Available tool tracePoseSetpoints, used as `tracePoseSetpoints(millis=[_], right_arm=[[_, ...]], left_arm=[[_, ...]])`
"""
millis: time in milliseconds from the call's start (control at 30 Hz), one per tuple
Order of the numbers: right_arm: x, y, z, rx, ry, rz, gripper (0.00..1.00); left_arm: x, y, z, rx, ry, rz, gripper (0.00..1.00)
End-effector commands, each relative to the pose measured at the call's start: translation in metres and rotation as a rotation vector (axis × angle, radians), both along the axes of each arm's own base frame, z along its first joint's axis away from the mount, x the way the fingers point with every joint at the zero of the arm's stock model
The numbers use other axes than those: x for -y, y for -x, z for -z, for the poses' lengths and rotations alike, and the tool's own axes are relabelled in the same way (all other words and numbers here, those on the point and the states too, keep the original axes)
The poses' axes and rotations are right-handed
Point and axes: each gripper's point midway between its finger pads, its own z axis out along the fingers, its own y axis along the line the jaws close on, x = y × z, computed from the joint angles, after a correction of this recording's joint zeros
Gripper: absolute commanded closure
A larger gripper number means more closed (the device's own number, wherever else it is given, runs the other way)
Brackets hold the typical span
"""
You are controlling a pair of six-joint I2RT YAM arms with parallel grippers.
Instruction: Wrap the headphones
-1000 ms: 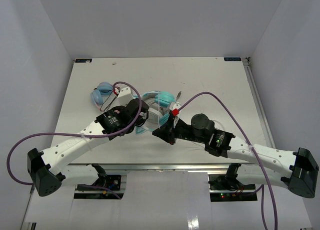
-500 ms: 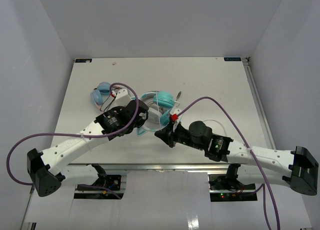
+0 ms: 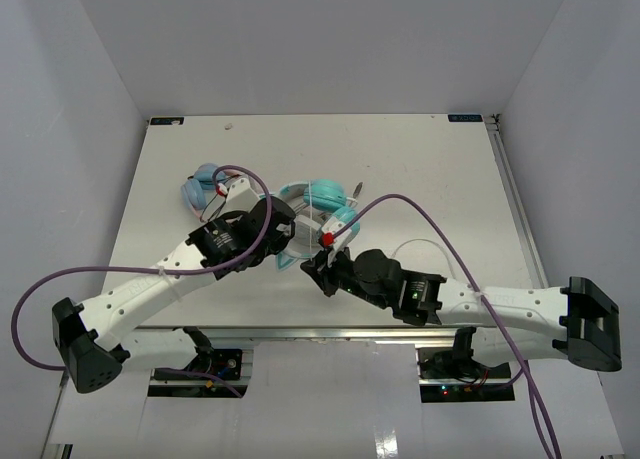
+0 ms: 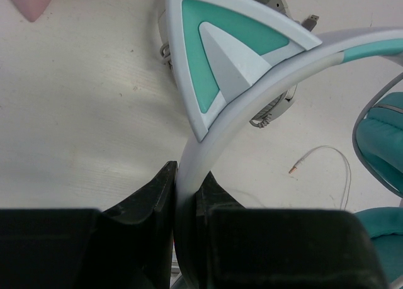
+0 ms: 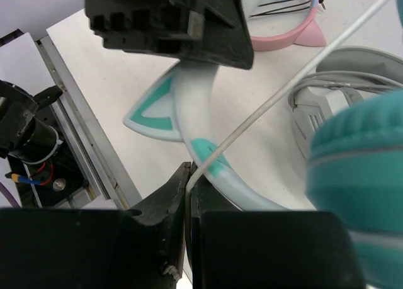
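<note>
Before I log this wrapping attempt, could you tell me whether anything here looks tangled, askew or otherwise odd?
Nothing looks damaged or spilled. The headphones, headband clamped in the left fingers, are held up above the grey-white headphones, and the cable pinched in the right fingers runs straight across the headband, not yet wound.

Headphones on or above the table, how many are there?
3: teal cat-ear headphones held up over mid-table; light-blue-and-pink headphones to their left; grey-white headphones below the teal pair, mostly hidden from above.
</note>
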Motion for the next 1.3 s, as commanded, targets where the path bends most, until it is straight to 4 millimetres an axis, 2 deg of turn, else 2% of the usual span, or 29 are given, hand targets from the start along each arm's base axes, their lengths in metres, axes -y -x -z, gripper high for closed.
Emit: tracePoseSetpoints(millis=[0, 300, 533, 833, 900, 1167, 1267], right_arm=[[-0.018, 0.006, -0.033, 0.038, -0.062, -0.02, 0.92], [-0.023, 0.012, -0.034, 0.047, -0.073, -0.033, 0.92], [-0.004, 0.006, 0.007, 0.028, -0.008, 0.032, 0.92], [0.012, -0.004, 0.01, 0.093, -0.005, 0.089, 0.91], [0.017, -0.005, 0.016, 0.109, 0.001, 0.1, 0.9], [0.029, -0.015, 0.025, 0.225, -0.006, 0.13, 0.79], [0.029, -0.017, 0.021, 0.297, -0.026, 0.122, 0.75]], left_arm=[[0.012, -0.017, -0.036, 0.086, 0.122, -0.054, 1.0], [0.006, -0.015, -0.037, 0.088, 0.121, -0.077, 1.0], [-0.001, -0.01, -0.05, 0.104, 0.169, -0.099, 1.0], [0.004, -0.003, -0.055, 0.088, 0.223, -0.074, 1.0], [0.006, -0.001, -0.056, 0.08, 0.235, -0.064, 1.0], [0.011, 0.008, -0.061, 0.063, 0.289, -0.031, 1.0], [0.015, 0.011, -0.063, 0.054, 0.315, -0.01, 1.0]])
